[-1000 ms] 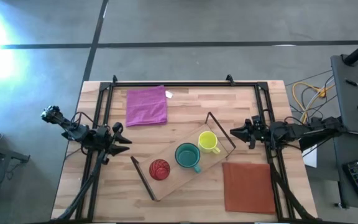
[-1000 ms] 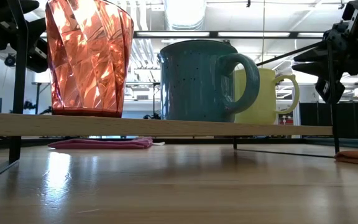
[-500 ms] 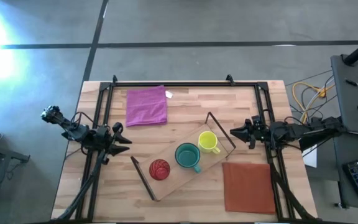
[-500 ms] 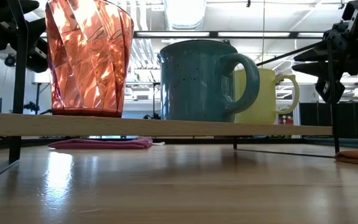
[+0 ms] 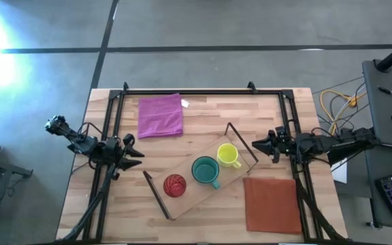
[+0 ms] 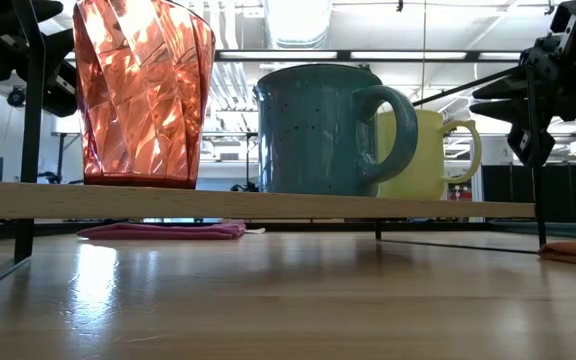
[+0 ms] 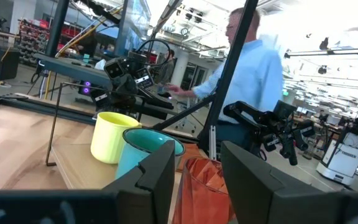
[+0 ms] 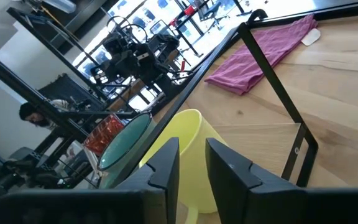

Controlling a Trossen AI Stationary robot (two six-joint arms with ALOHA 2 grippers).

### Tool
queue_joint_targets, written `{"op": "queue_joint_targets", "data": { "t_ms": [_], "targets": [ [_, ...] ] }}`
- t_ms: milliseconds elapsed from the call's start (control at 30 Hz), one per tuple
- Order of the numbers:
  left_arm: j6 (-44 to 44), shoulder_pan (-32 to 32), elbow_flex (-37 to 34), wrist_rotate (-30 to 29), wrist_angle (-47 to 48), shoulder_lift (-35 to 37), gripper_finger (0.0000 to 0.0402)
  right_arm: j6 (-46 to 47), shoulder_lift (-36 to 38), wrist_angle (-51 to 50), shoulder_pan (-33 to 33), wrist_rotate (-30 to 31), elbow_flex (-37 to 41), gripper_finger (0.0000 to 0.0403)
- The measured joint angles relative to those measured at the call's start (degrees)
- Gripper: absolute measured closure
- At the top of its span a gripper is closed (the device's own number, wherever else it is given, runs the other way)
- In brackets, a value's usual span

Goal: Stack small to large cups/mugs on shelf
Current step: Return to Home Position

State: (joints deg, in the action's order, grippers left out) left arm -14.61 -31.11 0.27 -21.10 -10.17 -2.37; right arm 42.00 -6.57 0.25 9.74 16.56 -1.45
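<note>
The left gripper (image 5: 135,154) has its jaws parted a modest way with nothing between them. The right gripper (image 5: 256,147) shows a narrower gap and is likewise empty. Neither has shifted over the last second, and no cup has moved either, so the placing looks finished and the arms seem settled at rest. Each arm is held up, reaching inward from its own side of the table (image 5: 203,112). The left gripper is near the shelf's orange-cup end, and the right is just beside the wire frame (image 5: 242,142) at the yellow-mug end. Both are clear of the mugs.

The shelf (image 5: 190,193) lies diagonally between the pink cloth (image 5: 160,116) and the brown mat (image 5: 272,204). On it stand the orange-red cup (image 5: 174,185), the teal mug (image 5: 205,170) and the yellow-green mug (image 5: 227,154) in a row. The teal mug, seemingly the largest, is in the middle, so the size order looks imperfect.
</note>
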Motion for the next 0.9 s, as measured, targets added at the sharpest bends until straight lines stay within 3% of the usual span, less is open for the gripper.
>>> {"op": "queue_joint_targets", "data": {
  "t_ms": [900],
  "targets": [
    [0.0,0.0,0.0,0.02,0.0,0.0,0.0285,0.0,0.01,0.0,0.0,0.0,0.0,0.0323]
  ]
}}
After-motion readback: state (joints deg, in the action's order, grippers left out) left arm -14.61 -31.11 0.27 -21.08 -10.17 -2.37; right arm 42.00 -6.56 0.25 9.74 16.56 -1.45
